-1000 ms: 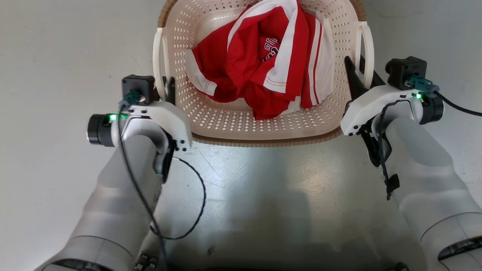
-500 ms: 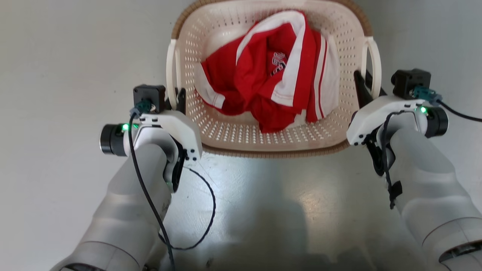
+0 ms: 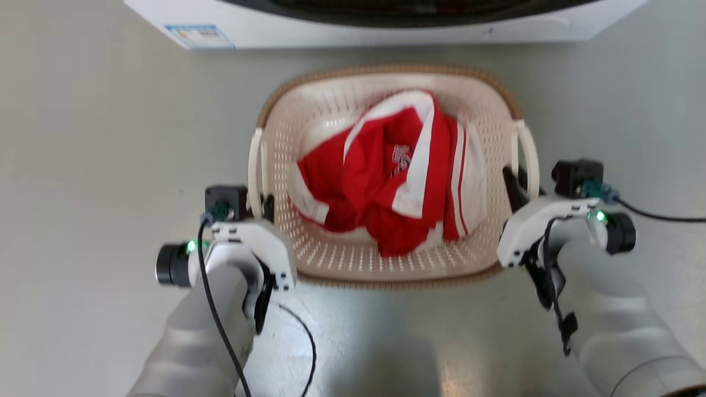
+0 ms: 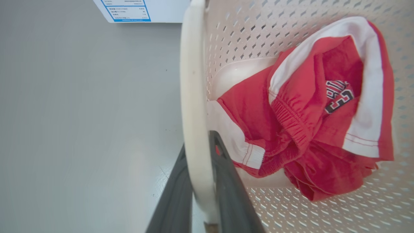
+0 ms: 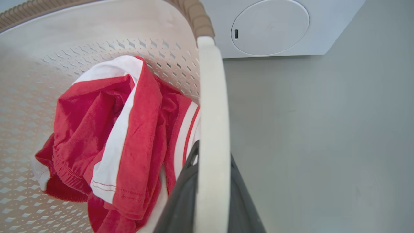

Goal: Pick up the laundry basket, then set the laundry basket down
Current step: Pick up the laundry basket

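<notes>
The laundry basket (image 3: 353, 262), cream and perforated with a brown rim, lies between my two arms in the head view. A red and white garment (image 3: 397, 182) is bunched inside it. My left gripper (image 3: 261, 205) is shut on the left white loop handle (image 3: 255, 160); in the left wrist view its dark fingers (image 4: 226, 181) clamp that handle (image 4: 191, 81) from both sides. My right gripper (image 3: 517, 184) is shut on the right loop handle (image 3: 529, 157), and its fingers (image 5: 181, 200) pinch that handle (image 5: 212, 97) in the right wrist view. Whether the basket touches the floor cannot be told.
A white washer (image 3: 386, 25) stands just beyond the basket's far rim, with a blue label (image 3: 197, 34) at its left and a round cover (image 5: 270, 26) low on its front. Grey floor (image 3: 99, 165) spreads on both sides. A black cable (image 3: 300, 353) loops by my left forearm.
The head view has shifted, so the washer now shows at the top and the basket with both grippers looks smaller and lower. Both grippers keep hold of the handles.
</notes>
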Robot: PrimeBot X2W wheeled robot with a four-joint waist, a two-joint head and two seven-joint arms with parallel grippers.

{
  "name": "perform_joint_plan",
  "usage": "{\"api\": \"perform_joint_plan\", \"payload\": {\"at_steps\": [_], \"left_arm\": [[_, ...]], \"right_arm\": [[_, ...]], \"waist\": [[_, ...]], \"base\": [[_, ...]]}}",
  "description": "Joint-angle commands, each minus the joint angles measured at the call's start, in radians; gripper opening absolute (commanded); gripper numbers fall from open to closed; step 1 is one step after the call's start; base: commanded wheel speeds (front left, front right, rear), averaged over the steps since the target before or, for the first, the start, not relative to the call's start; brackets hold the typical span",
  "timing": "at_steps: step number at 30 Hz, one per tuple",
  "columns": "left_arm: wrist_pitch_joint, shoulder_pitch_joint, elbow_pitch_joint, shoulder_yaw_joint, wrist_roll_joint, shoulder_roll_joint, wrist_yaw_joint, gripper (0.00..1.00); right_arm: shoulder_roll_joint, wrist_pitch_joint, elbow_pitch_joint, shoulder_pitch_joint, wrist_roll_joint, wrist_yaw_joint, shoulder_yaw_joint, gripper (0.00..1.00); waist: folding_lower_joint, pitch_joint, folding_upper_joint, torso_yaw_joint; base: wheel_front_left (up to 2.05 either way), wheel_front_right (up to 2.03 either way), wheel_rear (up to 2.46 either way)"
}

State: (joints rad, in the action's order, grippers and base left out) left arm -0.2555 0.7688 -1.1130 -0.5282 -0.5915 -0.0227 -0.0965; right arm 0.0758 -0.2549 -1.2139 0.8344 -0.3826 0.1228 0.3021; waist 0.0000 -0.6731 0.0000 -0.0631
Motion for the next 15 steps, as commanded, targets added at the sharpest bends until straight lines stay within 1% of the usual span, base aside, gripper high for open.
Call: {"api": "perform_joint_plan", "payload": {"at_steps": [1, 8, 15], "left_arm": [[-0.006, -0.035, -0.002, 0.013, -0.010, -0.028, -0.007, 0.00], [-0.003, -0.129, -0.073, -0.031, -0.070, -0.028, 0.013, 0.00], [0.053, -0.227, -0.098, -0.090, -0.134, -0.028, 0.026, 0.00]], "right_arm": [[-0.026, -0.007, 0.003, -0.052, -0.004, 0.008, 0.029, 0.00], [-0.026, 0.018, -0.042, -0.151, -0.090, 0.008, 0.102, 0.00], [-0.026, 0.093, -0.048, -0.257, -0.182, 0.008, 0.203, 0.00]], "waist": [[0.0000, 0.054, 0.0000, 0.008], [0.0000, 0.207, 0.0000, 0.020], [0.0000, 0.353, 0.0000, 0.023]], "base": [[0.00, 0.00, 0.00], [0.00, 0.00, 0.00], [0.00, 0.00, 0.00]]}}
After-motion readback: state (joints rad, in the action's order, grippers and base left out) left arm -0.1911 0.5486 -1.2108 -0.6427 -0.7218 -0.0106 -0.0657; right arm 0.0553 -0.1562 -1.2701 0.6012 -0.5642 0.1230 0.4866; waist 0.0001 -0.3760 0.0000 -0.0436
